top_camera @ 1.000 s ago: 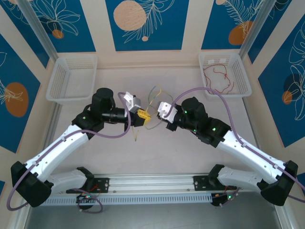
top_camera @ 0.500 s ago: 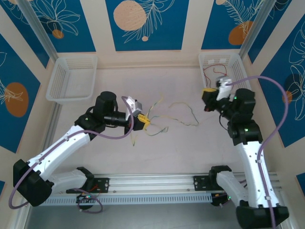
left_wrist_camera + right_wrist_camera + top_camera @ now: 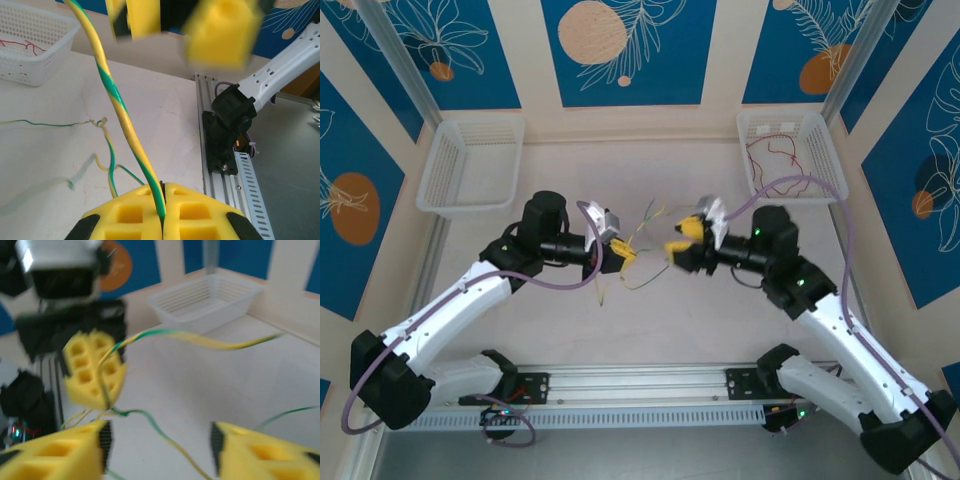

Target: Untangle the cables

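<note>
Left wrist view: the left gripper is clamped tight on one green-and-yellow cable, presumably anchoring it so the knot can be drawn apart. Directly opposite, the right gripper stands wide open, gripping nothing, apparently lining up on the tangled cables strung between the two. Beyond it, a red cable lies in the white basket, evidently already separated.

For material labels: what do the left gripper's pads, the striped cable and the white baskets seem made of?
Left gripper's pads: matte yellow plastic or foam, moulded with square pockets. Striped cable: smooth green-yellow plastic insulation; core unseen. White baskets: probably plastic, with thin slotted lattice walls.
</note>
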You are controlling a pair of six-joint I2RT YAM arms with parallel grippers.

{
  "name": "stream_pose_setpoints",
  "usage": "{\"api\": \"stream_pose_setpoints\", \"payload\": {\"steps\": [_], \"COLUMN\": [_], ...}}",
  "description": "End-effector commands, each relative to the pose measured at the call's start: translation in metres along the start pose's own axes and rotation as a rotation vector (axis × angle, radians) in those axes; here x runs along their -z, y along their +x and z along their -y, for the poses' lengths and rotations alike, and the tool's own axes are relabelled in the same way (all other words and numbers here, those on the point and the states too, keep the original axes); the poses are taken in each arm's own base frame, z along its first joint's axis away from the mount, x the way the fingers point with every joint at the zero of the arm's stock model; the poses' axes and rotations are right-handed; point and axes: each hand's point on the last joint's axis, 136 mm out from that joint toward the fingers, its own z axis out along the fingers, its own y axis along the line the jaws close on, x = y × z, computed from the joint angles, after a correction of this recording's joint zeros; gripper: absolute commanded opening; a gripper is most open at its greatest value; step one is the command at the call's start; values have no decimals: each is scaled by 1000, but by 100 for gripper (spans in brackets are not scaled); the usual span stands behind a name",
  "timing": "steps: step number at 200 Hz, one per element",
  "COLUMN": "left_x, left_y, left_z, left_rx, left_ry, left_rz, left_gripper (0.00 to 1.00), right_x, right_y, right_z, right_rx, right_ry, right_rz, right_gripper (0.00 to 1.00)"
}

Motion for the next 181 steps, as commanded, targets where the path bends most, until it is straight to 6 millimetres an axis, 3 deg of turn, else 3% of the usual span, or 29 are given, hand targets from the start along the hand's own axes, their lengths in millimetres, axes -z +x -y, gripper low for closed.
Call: {"api": "stream_pose_setpoints", "payload": {"steps": [1, 45, 62, 80, 93, 101, 131, 161, 181], "left_x": [1, 2, 3, 4, 4, 4, 6, 6, 6], "left_y": [-12, -17, -18, -18, -18, -18, -11, 2, 9], "left_z": [7, 10, 12, 12, 13, 13, 9, -3, -4], "left_rx": [-32, -44, -53, -54, -54, -53, -56, -24, -7], "left_ry": [68, 80, 85, 84, 89, 83, 40, -39, -49], "left_rz": [32, 42, 49, 46, 46, 43, 35, -3, -18], "left_gripper": [0, 0, 0, 0, 0, 0, 0, 0, 0], "right_x": [-13, -57, -66, -72, -74, -74, -68, -33, -9], "right_y": [3, 32, 38, 37, 36, 33, 17, -19, -29], "right_z": [22, 4, 4, 4, 5, 9, 40, 61, 78], "right_rx": [217, 381, 413, 414, 415, 407, 299, -12, -210], "right_ry": [128, 34, 33, 21, 16, 39, 172, 203, 217], "right_rz": [3, -156, -186, -195, -209, -216, -189, -23, 59], "right_gripper": [76, 75, 71, 49, 14, 0, 0, 0, 0]}}
